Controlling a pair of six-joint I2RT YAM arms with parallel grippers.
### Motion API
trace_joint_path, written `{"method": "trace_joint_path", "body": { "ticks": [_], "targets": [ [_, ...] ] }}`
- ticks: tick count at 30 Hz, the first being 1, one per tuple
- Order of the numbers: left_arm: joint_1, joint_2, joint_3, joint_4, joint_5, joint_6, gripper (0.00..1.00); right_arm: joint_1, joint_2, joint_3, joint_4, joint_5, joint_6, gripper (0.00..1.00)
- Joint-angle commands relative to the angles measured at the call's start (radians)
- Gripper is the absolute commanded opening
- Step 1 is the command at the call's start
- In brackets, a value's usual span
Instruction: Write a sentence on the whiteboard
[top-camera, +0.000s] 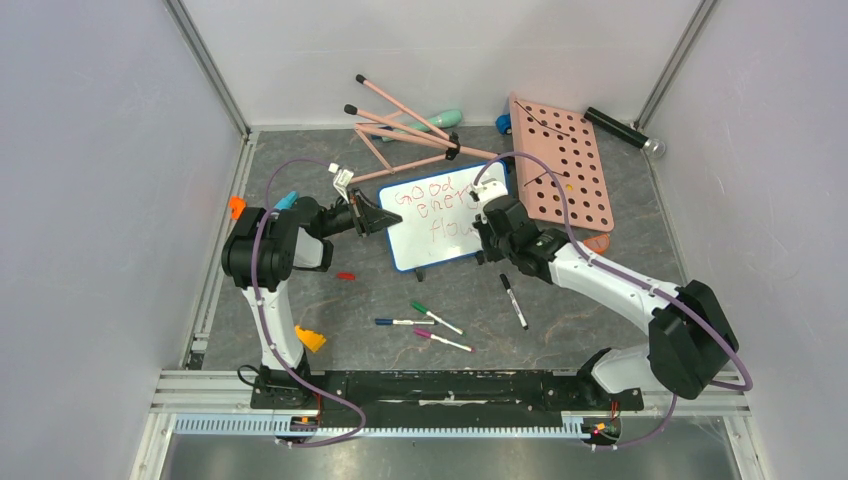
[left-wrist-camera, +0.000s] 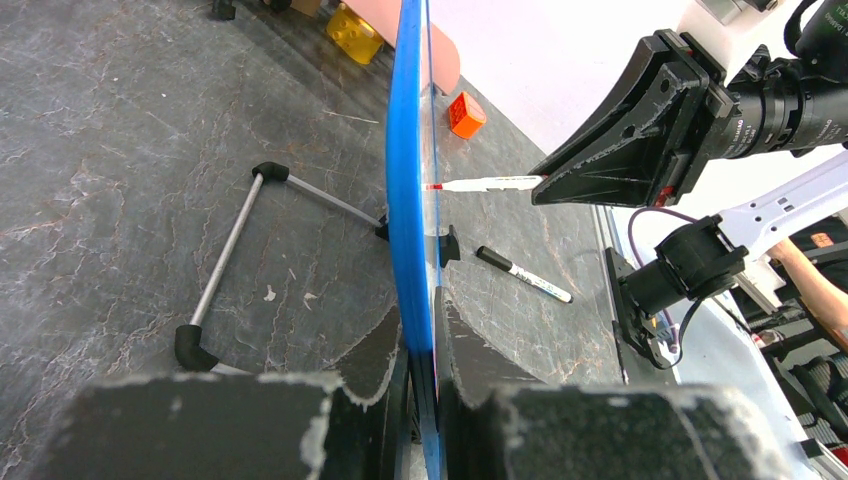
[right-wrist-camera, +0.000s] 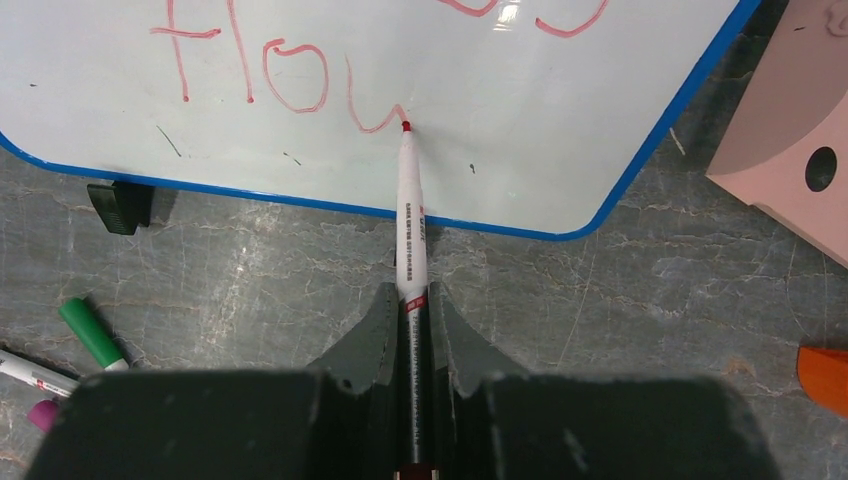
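Right end effector clamps a red-tipped white marker mid-"w"; left end effector pinches the blue-rimmed whiteboard. Next should complete "flows".

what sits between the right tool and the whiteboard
A red marker: the right tool grips it, tip touching the whiteboard, clearest in the right wrist view.

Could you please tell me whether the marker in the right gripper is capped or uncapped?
Uncapped: the marker shows a bare red tip, and that tip touches the whiteboard.
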Motion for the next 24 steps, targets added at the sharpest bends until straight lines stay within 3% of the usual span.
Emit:
{"method": "trace_joint_path", "body": {
  "ticks": [1,24],
  "targets": [
    [-0.006,0.006,0.018,0.059,0.020,0.100,0.02,-0.024,0.009,0.046,0.020,0.033,-0.012,0.00],
    [-0.006,0.009,0.021,0.059,0.021,0.097,0.02,-0.045,0.005,0.116,0.021,0.007,-0.019,0.00]
  ]
}}
